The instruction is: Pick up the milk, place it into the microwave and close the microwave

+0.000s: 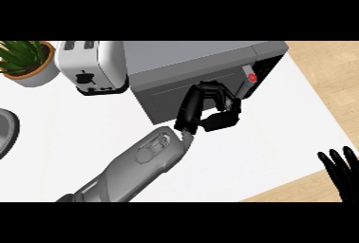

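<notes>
White counter [231, 156], wood floor [336, 80] beyond; left hand [210, 111] curled empty at microwave [196, 66]; right hand [341, 171] open.

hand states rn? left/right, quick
Left robot hand: at the microwave front, fingers curled; holding anything can't be told.
Right robot hand: open, resting at the view's lower right edge, holding nothing.
</notes>
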